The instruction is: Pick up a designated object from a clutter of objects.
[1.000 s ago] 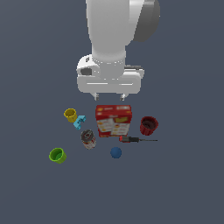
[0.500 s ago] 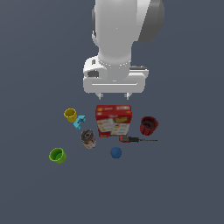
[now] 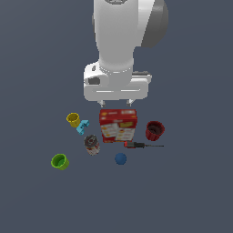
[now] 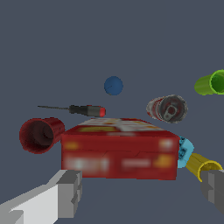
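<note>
The lime-green cup (image 3: pixel 59 161) stands alone at the exterior view's lower left of the clutter; in the wrist view it (image 4: pixel 211 83) shows at the edge. My gripper (image 3: pixel 117 102) hangs open and empty above the far end of the red cracker box (image 3: pixel 118 125), well away from the green cup. In the wrist view my gripper (image 4: pixel 144 190) has its fingers (image 4: pixel 68 192) spread wide on either side of the box (image 4: pixel 120 148). Around the box lie the yellow cup (image 3: pixel 73 119), cyan block (image 3: pixel 83 127), can (image 3: pixel 92 144), blue ball (image 3: pixel 120 158), screwdriver (image 3: pixel 141 145) and dark red cup (image 3: pixel 154 130).
The items rest on a plain dark grey floor (image 3: pixel 191 191). The can stands between the box and the green cup. The yellow cup and cyan block sit on the exterior view's left of the box.
The arm has shifted toward the exterior view's right and come down a little over the cracker box. The gripper stays open. The objects have not moved.
</note>
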{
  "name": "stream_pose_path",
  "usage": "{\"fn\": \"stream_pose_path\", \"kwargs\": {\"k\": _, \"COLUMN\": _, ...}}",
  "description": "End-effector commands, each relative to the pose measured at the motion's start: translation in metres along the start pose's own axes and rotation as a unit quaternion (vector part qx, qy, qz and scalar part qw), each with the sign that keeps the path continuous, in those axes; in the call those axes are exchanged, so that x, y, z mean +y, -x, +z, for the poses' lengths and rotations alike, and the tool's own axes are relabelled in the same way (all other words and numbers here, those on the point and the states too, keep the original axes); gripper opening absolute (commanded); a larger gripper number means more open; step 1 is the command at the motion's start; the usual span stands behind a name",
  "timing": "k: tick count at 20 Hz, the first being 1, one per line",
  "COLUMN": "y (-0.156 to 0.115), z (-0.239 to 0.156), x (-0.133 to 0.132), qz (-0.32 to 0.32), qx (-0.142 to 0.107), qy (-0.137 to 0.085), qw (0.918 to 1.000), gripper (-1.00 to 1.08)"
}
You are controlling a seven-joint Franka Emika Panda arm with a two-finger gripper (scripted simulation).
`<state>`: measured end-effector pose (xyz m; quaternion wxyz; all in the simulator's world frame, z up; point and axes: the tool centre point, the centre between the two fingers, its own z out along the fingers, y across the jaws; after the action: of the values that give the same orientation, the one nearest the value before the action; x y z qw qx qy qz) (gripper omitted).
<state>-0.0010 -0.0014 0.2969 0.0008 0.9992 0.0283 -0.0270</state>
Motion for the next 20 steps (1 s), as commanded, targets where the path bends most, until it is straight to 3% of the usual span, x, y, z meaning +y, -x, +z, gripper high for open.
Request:
{"fn": "stream_pose_path", "kwargs": {"k": 1, "y": -0.005, "z": 0.003, "x": 0.005, "qz": -0.012, "qx": 0.000, "qy": 0.000, "qw": 0.9999, "gripper": 1.00}}
{"fn": "stream_pose_path", "kwargs": {"k": 10, "y": -0.031, "z": 0.019, "x": 0.033, "qz": -0.085, "qx": 0.004, "qy": 0.000, "qw": 0.9964, "gripper": 1.00}}
{"fn": "stream_pose_path", "kwargs": {"k": 20, "y": -0.062, "z": 0.045, "x": 0.074, "qz": -0.180, "qx": 0.009, "qy": 0.000, "qw": 0.9837, "gripper": 1.00}}
